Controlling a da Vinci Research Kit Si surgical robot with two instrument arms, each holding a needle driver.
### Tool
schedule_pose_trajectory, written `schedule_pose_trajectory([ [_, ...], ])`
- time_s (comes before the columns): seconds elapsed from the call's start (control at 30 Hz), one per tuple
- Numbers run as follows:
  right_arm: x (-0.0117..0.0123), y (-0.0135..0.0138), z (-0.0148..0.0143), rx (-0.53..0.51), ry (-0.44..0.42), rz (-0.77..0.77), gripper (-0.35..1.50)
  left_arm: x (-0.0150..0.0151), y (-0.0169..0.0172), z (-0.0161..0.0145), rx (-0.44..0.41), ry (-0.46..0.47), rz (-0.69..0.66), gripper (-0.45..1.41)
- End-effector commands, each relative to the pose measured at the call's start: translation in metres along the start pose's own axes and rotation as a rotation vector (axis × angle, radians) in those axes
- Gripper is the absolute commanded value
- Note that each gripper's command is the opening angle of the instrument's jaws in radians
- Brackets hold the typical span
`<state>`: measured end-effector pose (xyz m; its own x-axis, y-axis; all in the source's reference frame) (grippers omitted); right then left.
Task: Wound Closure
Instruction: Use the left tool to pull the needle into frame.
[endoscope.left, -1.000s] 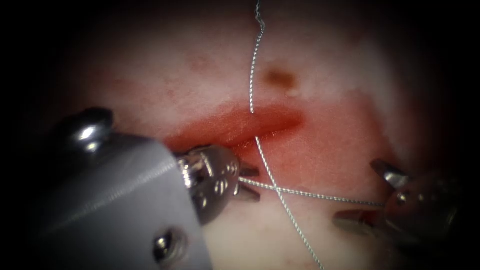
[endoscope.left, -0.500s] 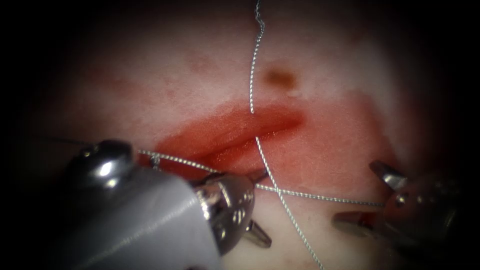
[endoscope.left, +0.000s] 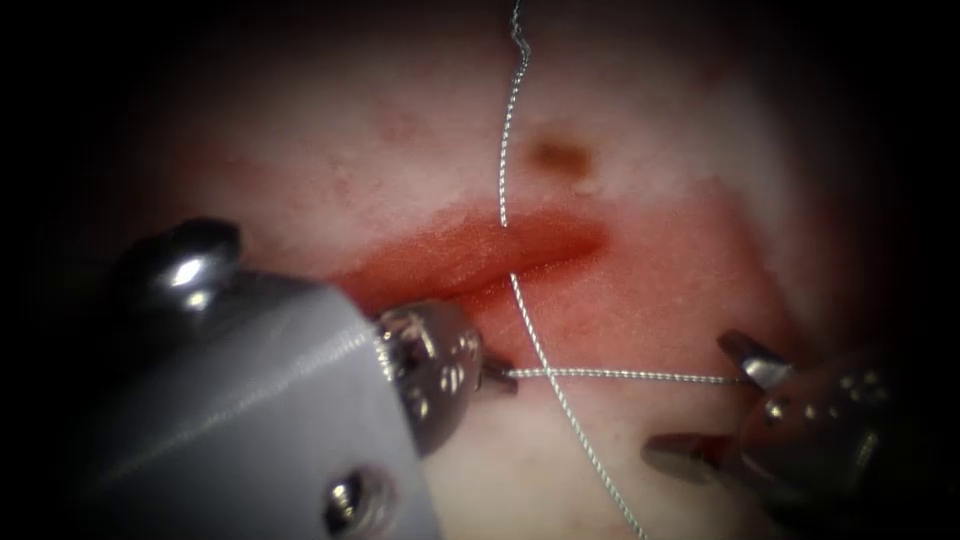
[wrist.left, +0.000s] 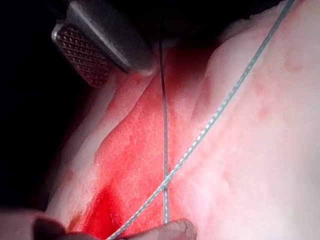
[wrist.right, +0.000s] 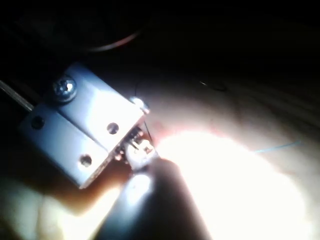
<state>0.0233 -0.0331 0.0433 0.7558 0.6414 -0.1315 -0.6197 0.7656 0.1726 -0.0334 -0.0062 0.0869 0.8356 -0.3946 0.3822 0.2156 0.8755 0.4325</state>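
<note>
The thread (endoscope.left: 520, 290) is seen running from the top edge down across the cut (endoscope.left: 480, 255) and on toward the bottom edge. A second strand is held taut and nearly level, just below the cut, between the two tools. Its left end is clenched in the left tool (endoscope.left: 497, 373). The right tool's (endoscope.left: 715, 400) fingers are spread wide at the strand's right end. Bare tissue (endoscope.left: 640, 170) lies open above the cut. Since half a second ago the left tool has been raised and closed on the strand.
</note>
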Motion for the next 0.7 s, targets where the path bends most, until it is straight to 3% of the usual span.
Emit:
schedule_pose_trajectory([
  [0.03,0.0014,-0.0002,-0.0002,0.0,0.007,0.0,1.28,-0.0007,0.0008,-0.0004,-0.003,-0.005,0.005,-0.45],
  [0.27,0.0015,-0.0003,-0.0002,0.0,0.007,-0.01,1.28,-0.0014,0.0003,-0.0006,-0.002,-0.009,-0.005,-0.45],
  [0.33,0.0018,-0.0005,-0.0001,0.0,0.005,-0.022,1.28,-0.0029,-0.0005,-0.0008,0.013,-0.065,-0.024,-0.45],
  [0.43,0.0025,-0.0012,0.0001,0.023,0.01,-0.082,1.26,-0.0044,-0.0017,-0.0012,0.029,-0.118,-0.042,-0.45],
  [0.5,0.0033,-0.0025,0.0003,0.104,0.037,-0.232,1.26,-0.0055,-0.0026,-0.0017,0.035,-0.133,-0.023,-0.45],
  [0.6,0.0035,-0.0031,0.0003,0.114,0.048,-0.253,1.26,-0.006,-0.0029,-0.0021,0.037,-0.141,-0.017,-0.45],
  [0.7,0.0035,-0.0037,0.0001,0.111,0.048,-0.29,1.09,-0.0061,-0.003,-0.0022,0.037,-0.143,-0.006,-0.45],
])
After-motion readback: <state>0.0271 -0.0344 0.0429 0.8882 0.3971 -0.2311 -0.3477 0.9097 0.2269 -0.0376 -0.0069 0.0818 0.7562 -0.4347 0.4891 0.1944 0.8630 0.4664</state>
